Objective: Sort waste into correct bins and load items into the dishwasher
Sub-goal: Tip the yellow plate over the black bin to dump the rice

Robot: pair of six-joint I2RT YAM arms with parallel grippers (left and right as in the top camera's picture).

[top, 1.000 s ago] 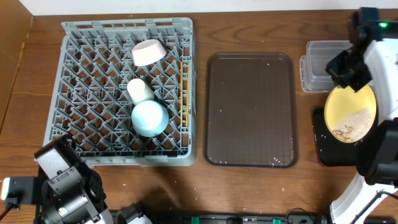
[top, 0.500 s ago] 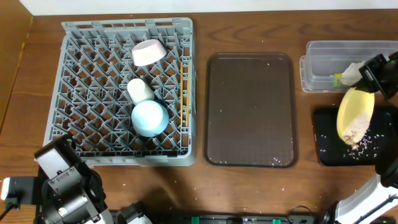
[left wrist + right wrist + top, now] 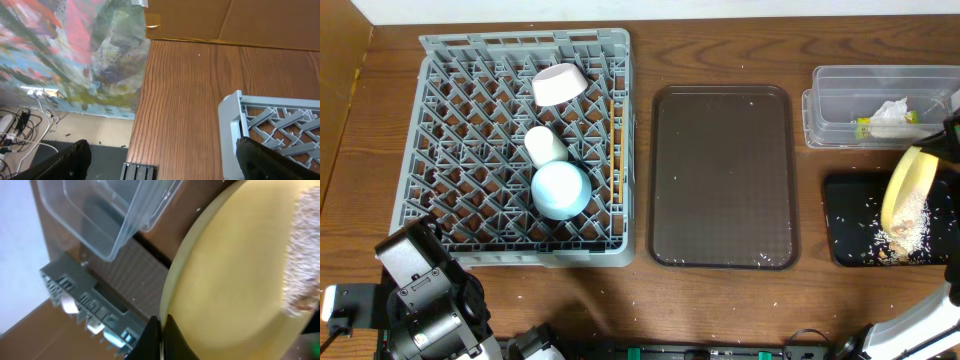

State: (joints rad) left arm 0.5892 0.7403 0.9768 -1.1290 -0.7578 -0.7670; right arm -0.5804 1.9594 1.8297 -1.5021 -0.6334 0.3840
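Vs. 1 s prior: pale-yellow plate (image 3: 903, 190) has swung from near-flat to steeply tilted, almost edge-on from overhead, and shifted toward the right edge of the counter (image 3: 720, 45). Right arm has drawn off the clear tub (image 3: 840, 120), now fully exposed, and more rice crumbs (image 3: 908, 232) lie off the plate. Current pos.: plate is over the black tub (image 3: 855, 235), low edge down, w/ crumbs clinging to its lower face and scattered on the tub floor beneath. Right tool (image 3: 161, 329) is clamped tight on the plate rim, per wrist view. Clear tub holds the crumpled tissue (image 3: 892, 110) and green-yellow wrapper (image 3: 866, 127), side by side. Dish rack (image 3: 450, 120) at counter left carries white bowl (image 3: 558, 84) tilted at the back, small cup (image 3: 545, 145) mid-rack, light-blue saucer (image 3: 560, 190) just in front of the cup, and chopsticks (image 3: 613, 140) along the right side. Brown tray (image 3: 723, 177) sits between rack and tubs, w/ a few white specks on it. Left tool (image 3: 161, 150) is off the rack's near-left corner, fingers wide apart, holding nothing.
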